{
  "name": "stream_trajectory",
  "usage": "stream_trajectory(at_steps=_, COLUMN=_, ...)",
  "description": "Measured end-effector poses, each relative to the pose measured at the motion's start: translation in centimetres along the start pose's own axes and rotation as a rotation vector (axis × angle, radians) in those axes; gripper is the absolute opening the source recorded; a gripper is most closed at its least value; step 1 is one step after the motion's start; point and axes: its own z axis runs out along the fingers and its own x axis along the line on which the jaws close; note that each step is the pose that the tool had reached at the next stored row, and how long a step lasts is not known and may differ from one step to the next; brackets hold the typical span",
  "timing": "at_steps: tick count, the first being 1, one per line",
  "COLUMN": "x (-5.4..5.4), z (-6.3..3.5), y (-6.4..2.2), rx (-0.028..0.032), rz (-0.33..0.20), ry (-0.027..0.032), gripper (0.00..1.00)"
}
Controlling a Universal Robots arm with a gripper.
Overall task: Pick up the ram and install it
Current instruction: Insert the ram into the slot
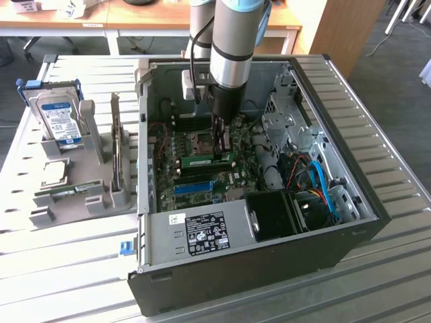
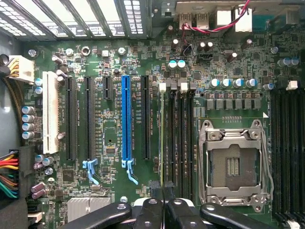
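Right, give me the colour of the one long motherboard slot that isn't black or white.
That slot is bright blue; the wrist view shows it best.

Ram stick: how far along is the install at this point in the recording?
Done: the pick-up; the thin green ram stick is inside the open black computer case. In hand: the jaws are shut on it, holding it edge-on over the black memory slots beside the empty silver processor socket. Left: seating it; whether it is already pressed home cannot be told.
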Motion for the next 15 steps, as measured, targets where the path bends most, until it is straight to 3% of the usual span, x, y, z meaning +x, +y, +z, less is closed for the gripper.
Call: stream_trajectory(at_steps=15, x=-0.1, z=0.19, y=0.14, rx=0.0, rz=0.0, ry=-0.0002, gripper=0.12)
